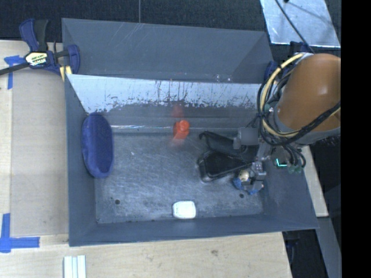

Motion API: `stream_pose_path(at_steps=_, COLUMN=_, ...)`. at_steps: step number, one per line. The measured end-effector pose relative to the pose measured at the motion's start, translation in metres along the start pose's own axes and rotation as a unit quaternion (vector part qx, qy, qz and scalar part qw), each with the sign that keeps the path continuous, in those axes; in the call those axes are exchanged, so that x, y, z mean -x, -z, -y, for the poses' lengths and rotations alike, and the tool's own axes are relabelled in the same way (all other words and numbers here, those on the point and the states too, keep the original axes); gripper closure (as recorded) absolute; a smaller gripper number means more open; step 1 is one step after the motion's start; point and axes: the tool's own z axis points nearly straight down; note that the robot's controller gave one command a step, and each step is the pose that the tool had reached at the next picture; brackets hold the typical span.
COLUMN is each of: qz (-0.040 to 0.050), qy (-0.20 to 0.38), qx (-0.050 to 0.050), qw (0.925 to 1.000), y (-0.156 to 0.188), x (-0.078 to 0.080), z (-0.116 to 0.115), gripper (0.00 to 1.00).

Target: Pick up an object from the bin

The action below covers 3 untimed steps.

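Black glossy object is, in our judgement, the thing this pick turns on. It lies flat on the floor of the grey bin, toward 3 o'clock from the bin's middle. The gripper hangs just beside its right end.

From the gripper it lies at 9 o'clock. Its long axis runs roughly from 8 to 2 o'clock, so its near end points at the gripper. We cannot tell whether the gripper is released or clenched, nor can we say that it grasps anything.

Two neighbours crowd the spot:
- A black strap-like piece sits at 10 o'clock from the gripper. We cannot tell whether it touches the glossy one or only lies beside it.
- A small blue and yellowish thing sits just beside the gripper at 7 o'clock.

The orange piece, the white block and the blue oval pad lie well apart from it.

We judge that the coming move calls for a shift toward 9 o'clock, with the grip set across that long axis, not along it.
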Motion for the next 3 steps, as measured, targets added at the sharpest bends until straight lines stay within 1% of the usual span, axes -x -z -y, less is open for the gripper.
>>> stream_pose_path(at_steps=1, qz=-0.0003, qy=-0.157, qx=0.0, qw=0.9876, y=-0.115, x=0.047, z=0.009, gripper=0.0)
stream_pose_path(at_steps=2, qz=0.0015, qy=-0.156, qx=-0.001, qw=0.9877, y=-0.112, x=0.048, z=0.01, gripper=1.0)
stream_pose_path(at_steps=3, qz=0.0033, qy=-0.136, qx=0.0, qw=0.9908, y=0.019, x=0.028, z=0.0, gripper=1.0)
